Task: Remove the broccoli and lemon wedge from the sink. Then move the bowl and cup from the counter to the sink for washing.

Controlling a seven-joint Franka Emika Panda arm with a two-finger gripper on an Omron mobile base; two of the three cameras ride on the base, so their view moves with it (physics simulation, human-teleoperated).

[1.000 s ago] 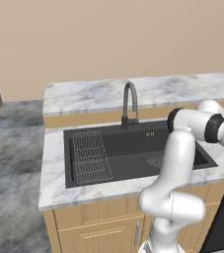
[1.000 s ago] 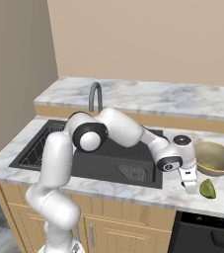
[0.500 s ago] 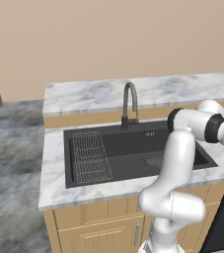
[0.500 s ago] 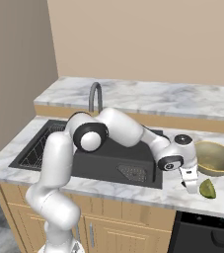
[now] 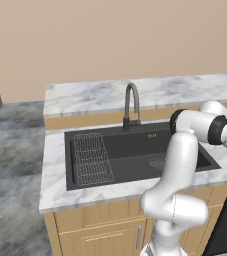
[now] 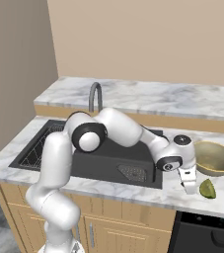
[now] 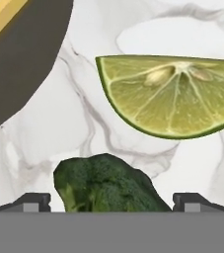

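Observation:
My gripper (image 6: 190,185) hangs fingers-down over the white marble counter (image 7: 49,128) just right of the sink (image 6: 108,158), and its jaws stand wide open. Between the fingertips (image 7: 32,200) the dark green broccoli (image 7: 108,185) rests on the marble. The yellow-green lemon wedge (image 7: 175,101) lies cut side up just beyond it, and also to the right of the hand (image 6: 207,189). The tan bowl (image 6: 214,158) sits on the counter behind the gripper; its rim (image 7: 0,20) shows at a corner of the hand view. The cup is out of view.
The black sink holds a wire grid rack (image 5: 91,159) on its left and a drain strainer (image 6: 131,173) on its floor. The dark curved faucet (image 5: 131,105) rises behind the basin. A raised marble ledge (image 6: 148,96) runs along the back, and a dark appliance front (image 6: 207,234) sits below the counter.
The jaws have spread from partly closed to wide, letting go of the broccoli on the counter. The arm has hardly moved.

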